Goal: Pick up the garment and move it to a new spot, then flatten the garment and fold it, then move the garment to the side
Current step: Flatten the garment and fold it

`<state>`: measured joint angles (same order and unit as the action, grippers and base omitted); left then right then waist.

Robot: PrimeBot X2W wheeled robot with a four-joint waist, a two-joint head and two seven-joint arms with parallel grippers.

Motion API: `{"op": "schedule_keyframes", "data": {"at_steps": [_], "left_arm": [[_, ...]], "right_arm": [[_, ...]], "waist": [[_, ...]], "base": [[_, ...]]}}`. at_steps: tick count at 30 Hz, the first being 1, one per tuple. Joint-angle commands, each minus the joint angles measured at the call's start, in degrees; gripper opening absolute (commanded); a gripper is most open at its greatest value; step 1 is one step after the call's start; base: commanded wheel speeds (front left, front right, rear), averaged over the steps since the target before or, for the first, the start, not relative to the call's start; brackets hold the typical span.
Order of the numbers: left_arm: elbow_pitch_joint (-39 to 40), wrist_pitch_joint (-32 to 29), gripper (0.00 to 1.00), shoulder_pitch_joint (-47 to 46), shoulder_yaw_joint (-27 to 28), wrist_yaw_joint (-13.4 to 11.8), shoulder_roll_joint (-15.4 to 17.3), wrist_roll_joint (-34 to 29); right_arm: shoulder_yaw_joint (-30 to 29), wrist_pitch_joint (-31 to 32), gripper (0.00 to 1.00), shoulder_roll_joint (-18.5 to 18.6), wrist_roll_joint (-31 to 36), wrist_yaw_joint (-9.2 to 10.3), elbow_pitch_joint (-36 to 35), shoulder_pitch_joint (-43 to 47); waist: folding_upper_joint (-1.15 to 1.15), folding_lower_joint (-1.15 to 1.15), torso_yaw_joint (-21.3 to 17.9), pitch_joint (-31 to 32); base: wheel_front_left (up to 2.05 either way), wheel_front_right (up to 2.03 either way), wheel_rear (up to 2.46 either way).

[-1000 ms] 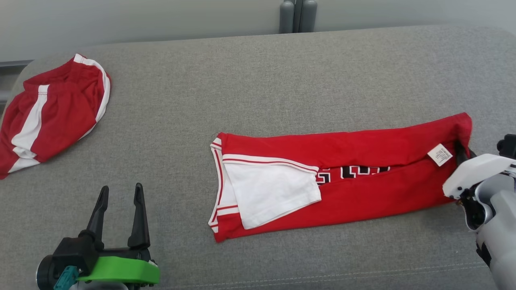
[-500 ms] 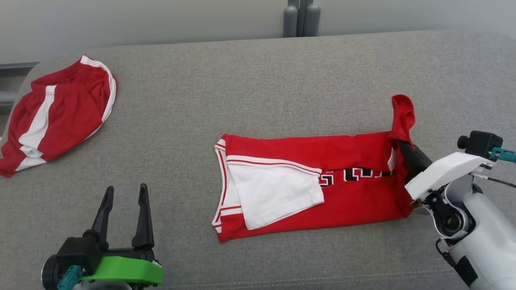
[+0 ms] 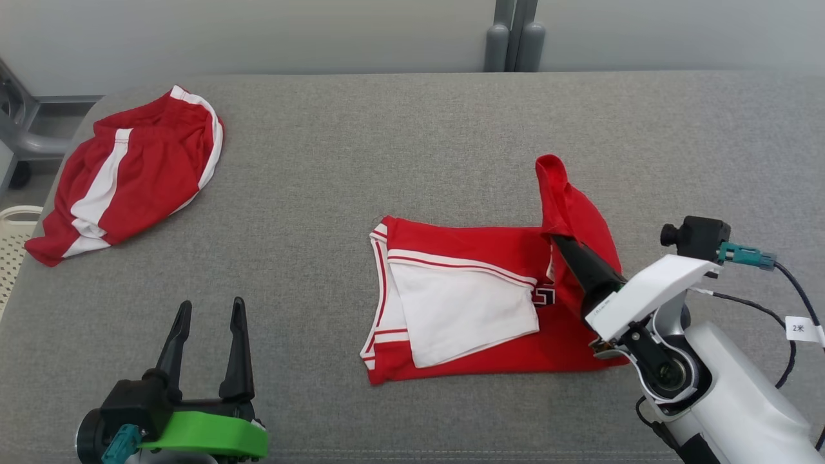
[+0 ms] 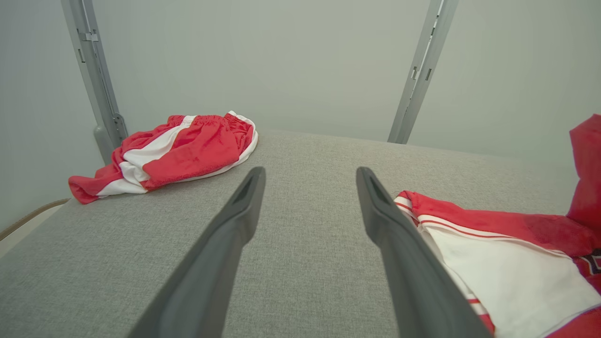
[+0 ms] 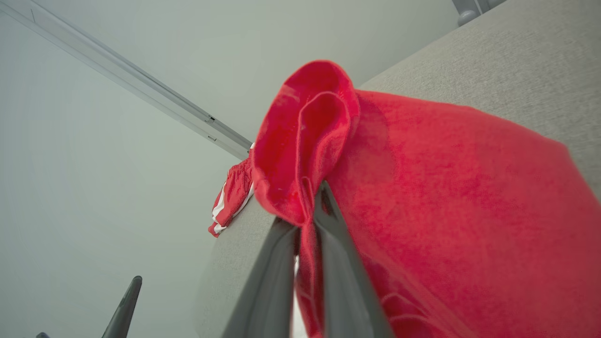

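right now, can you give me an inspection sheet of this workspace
surface: grey fabric tabletop, flat
job's things: red-and-white jersey, part folded, right end held up
clutter: red-and-white shorts far left; pale basket off the left edge
grippers: left pincer open, empty; right pincer shut on the jersey
cables: black cable with white tag, far right
surroundings: pale wall, grey posts behind
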<state>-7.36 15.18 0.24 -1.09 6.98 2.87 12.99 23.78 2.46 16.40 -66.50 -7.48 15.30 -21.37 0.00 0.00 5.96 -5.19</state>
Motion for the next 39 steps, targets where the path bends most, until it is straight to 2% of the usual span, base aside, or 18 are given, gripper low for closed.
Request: {"op": "schedule_keyframes", "data": {"at_steps": [1,12,20,27,34,35,36,37,38,39], "left_arm": [[0.03,-0.03,1.0,-0.68,-0.15,-0.23,0.06,0.23],[-0.35,-0.03,1.0,-1.78,-2.07,-0.53,0.06,0.98],[-0.81,-0.03,1.0,-3.23,-4.16,-0.83,0.05,1.56],[-1.65,-0.03,1.0,-4.75,-5.96,-0.89,0.05,2.17],[-2.23,-0.03,1.0,-5.36,-6.91,-0.93,0.05,2.66],[-2.31,-0.03,1.0,-5.38,-6.96,-0.95,0.05,2.68],[-2.37,-0.03,1.0,-5.35,-6.95,-1.0,0.05,2.66],[-2.4,-0.03,1.0,-5.28,-6.89,-1.04,0.05,2.64],[-2.41,-0.03,1.0,-5.16,-6.79,-1.08,0.05,2.58],[-2.43,-0.03,1.0,-5.02,-6.68,-1.05,0.05,2.5]], "right_arm": [[0.37,0.09,0.0,-0.59,0.0,-0.02,-0.4,-0.28],[3.97,-0.6,0.0,-6.57,2.84,-0.02,3.21,-4.03],[6.37,-1.95,0.0,-10.86,4.1,-0.03,10.38,-7.56],[8.66,-4.72,0.0,-12.45,5.45,-0.02,18.86,-10.6],[11.41,-7.07,0.0,-13.12,3.83,-0.02,25.0,-12.74],[11.7,-7.3,0.04,-13.17,3.46,-0.02,25.68,-13.04],[12.05,-7.56,0.41,-13.23,3.13,-0.02,26.17,-13.32],[12.42,-7.97,0.88,-13.3,2.82,-0.02,26.37,-13.54],[12.79,-8.24,1.0,-13.33,2.38,-0.02,26.61,-13.74],[13.09,-8.49,1.0,-13.33,1.94,-0.02,26.67,-13.9]], "waist": [[0.0,0.0,0.58,0.11],[0.0,0.0,3.48,-0.5],[0.0,0.0,5.69,-1.63],[0.0,0.0,8.07,-2.43],[0.0,0.0,9.83,-2.72],[0.0,0.0,9.97,-2.71],[0.0,0.0,10.06,-2.67],[0.0,0.0,10.11,-2.62],[0.0,0.0,10.09,-2.57],[0.0,0.0,10.02,-2.51]], "base": [[0.0,0.0,0.0],[0.0,0.0,0.0],[0.0,0.0,0.0],[0.0,0.0,0.0],[0.0,0.0,0.0],[0.0,0.0,0.0],[0.0,0.0,0.0],[0.0,0.0,0.0],[0.0,0.0,0.0],[0.0,0.0,0.0]]}}
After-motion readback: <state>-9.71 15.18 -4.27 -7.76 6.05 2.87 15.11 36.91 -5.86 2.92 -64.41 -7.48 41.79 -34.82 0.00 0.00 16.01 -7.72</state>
